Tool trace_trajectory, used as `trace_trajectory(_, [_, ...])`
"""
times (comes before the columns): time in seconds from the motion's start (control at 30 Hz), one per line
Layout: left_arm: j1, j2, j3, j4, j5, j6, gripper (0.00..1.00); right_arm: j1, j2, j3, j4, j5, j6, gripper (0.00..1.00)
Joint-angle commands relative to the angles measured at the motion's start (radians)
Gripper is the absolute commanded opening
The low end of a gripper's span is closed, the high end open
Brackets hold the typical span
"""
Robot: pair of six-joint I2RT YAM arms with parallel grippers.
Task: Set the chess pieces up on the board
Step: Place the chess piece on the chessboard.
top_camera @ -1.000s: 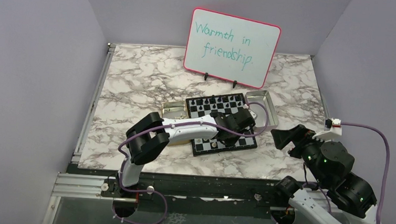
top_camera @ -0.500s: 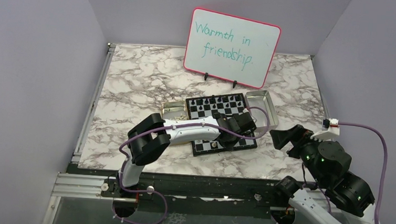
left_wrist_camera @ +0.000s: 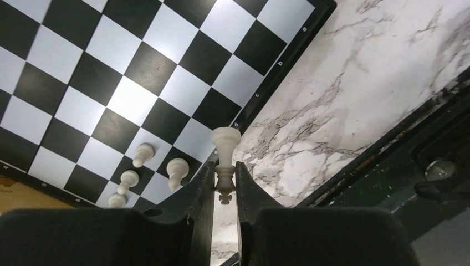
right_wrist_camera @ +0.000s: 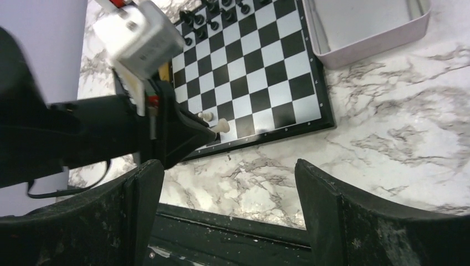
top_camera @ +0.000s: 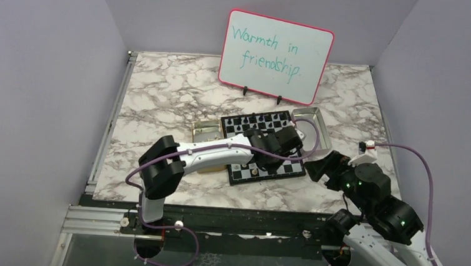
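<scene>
Nearest the arm bases, the right claw point(right_wrist_camera: 228, 166) hovers over the grey-veined marble table point(right_wrist_camera: 388, 138). Its black fingers are spread wide with nothing between them, probably held off the board to leave the other arm room.

Just beyond, the left claw point(left_wrist_camera: 224, 174) is clamped on a pale cream chess piece with a small cross on its head point(left_wrist_camera: 225, 145). It pinches the narrow neck with the wide base pointing away, likely so the piece can go down base first. The piece sits over the near edge row of the small black-and-white chequered board point(left_wrist_camera: 166, 83), beside four standing cream pieces point(left_wrist_camera: 177, 170). Whether its base touches, I cannot tell.

The left wrist view best shows that grip. The right wrist and overhead views show the tiny black pieces point(right_wrist_camera: 198, 20) on the far rows and the silver metal tray point(right_wrist_camera: 382, 41) just beside the board's far right corner. The overhead view adds the tan box point(top_camera: 206, 131) and the pink-framed whiteboard point(top_camera: 276, 48), but there the left arm hides the held piece.
</scene>
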Motion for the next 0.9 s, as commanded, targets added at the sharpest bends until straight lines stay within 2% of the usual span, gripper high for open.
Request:
trace_trajectory(0.0, [0.019, -0.090, 0.002, -0.002, 0.042, -0.012, 0.17, 0.005, 0.011, -0.052, 0.121, -0.081, 0.047, 0.91])
trace_trajectory(0.1, [0.036, -0.131, -0.016, 0.018, 0.084, -0.015, 0.17, 0.005, 0.025, -0.107, 0.190, -0.107, 0.066, 0.85])
trace_trajectory(0.17, [0.044, -0.163, -0.031, 0.036, 0.114, -0.015, 0.17, 0.005, 0.047, -0.146, 0.247, -0.126, 0.073, 0.73])
trace_trajectory(0.27, [0.049, -0.209, -0.054, 0.052, 0.161, -0.012, 0.17, 0.005, 0.100, -0.174, 0.304, -0.122, 0.101, 0.50])
trace_trajectory(0.33, [0.051, -0.234, -0.076, 0.061, 0.188, -0.012, 0.17, 0.005, 0.137, -0.192, 0.367, -0.124, 0.112, 0.44])
trace_trajectory(0.57, [0.056, -0.282, -0.108, 0.092, 0.288, 0.002, 0.17, 0.004, 0.318, -0.189, 0.576, -0.192, 0.119, 0.38])
trace_trajectory(0.73, [0.059, -0.293, -0.110, 0.110, 0.281, -0.007, 0.16, 0.004, 0.419, -0.208, 0.659, -0.232, 0.063, 0.36])
trace_trajectory(0.87, [0.059, -0.309, -0.151, 0.190, 0.279, -0.059, 0.15, 0.005, 0.465, -0.228, 0.652, -0.284, 0.043, 0.34])
